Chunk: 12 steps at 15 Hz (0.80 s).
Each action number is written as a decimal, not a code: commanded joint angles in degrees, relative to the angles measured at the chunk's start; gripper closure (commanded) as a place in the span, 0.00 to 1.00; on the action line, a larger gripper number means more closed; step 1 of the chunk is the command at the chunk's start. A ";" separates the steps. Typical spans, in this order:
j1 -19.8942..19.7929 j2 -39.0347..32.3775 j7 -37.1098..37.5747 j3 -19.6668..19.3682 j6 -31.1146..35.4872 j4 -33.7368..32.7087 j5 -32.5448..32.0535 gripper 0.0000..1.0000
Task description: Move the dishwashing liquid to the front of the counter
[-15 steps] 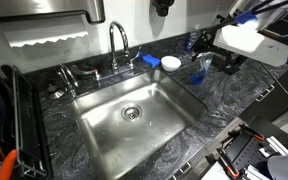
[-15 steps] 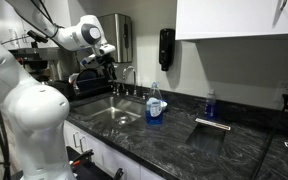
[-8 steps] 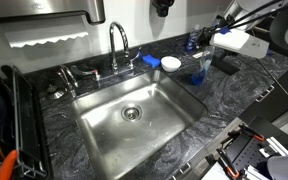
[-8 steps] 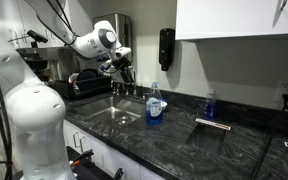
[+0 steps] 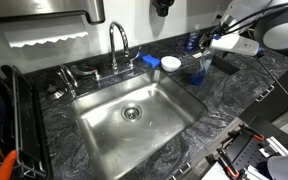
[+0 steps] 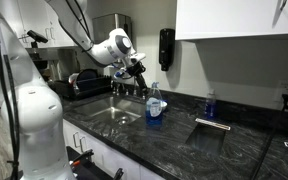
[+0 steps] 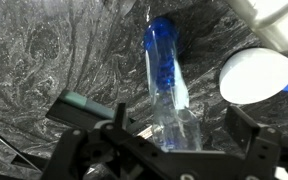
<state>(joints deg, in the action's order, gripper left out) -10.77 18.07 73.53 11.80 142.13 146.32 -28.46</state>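
Approach step, grasp not yet made. Nearest us, the counter (image 6: 184, 140) shows bare stone along its front right of the sink (image 6: 112, 113): room for the set-down, bounded by the drop-off edge. Behind stands the bottle (image 6: 155, 104), upright by the sink rim. Farther, the gripper (image 6: 136, 70) hangs above, fingers (image 7: 76, 102) wide apart, empty. Next, we judge: descend, straddle, close, clear of the white dish (image 7: 256, 75) just beside it.

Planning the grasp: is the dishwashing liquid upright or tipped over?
Upright: in an exterior view the dishwashing liquid stands on its base on the counter, pale top pointing up.
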 commanded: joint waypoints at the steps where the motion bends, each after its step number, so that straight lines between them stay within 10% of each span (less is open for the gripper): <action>1: -1.15 -4.22 1.30 -1.63 3.64 -1.94 -5.64 0.00; 5: -0.62 -7.22 3.78 -4.26 7.30 -2.54 -10.41 0.00; 6: -0.12 -7.96 3.48 -5.20 8.20 -2.62 -9.70 0.25; 12: 0.83 -9.58 3.44 -7.31 11.20 -2.43 -8.85 0.63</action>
<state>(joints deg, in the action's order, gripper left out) -10.81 10.08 76.27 5.77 151.36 144.56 -36.99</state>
